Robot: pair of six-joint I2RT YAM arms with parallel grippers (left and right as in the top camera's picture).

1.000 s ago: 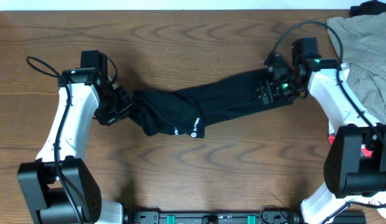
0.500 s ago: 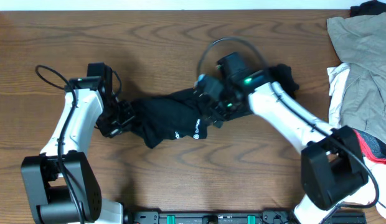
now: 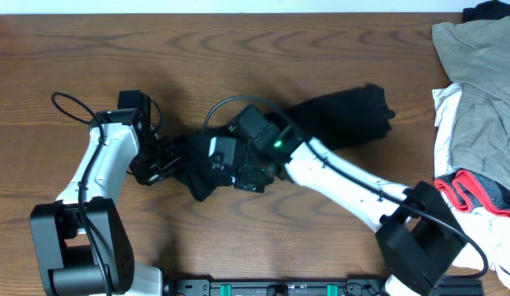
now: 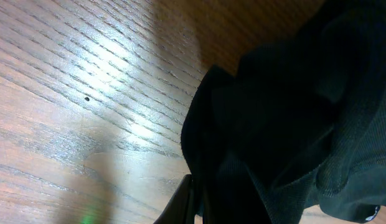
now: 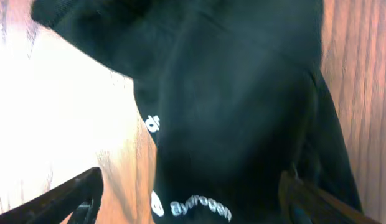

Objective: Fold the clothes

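Folding was judged barely begun: the clothes (image 3: pixel 345 115) lay unfolded, pinched by the left gripper (image 3: pixel 162 159), with the right gripper (image 5: pixel 190 190) spread over them.

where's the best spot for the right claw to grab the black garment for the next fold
Probably the free upper-right end of the black garment. It lies flat and uncovered, while the left claw grips the opposite end. Come down from above with the jaws across its narrow width.

Left pincer (image 3: pixel 161 157) clamped shut, right pincer (image 5: pixel 190 183) spread wide — near each other
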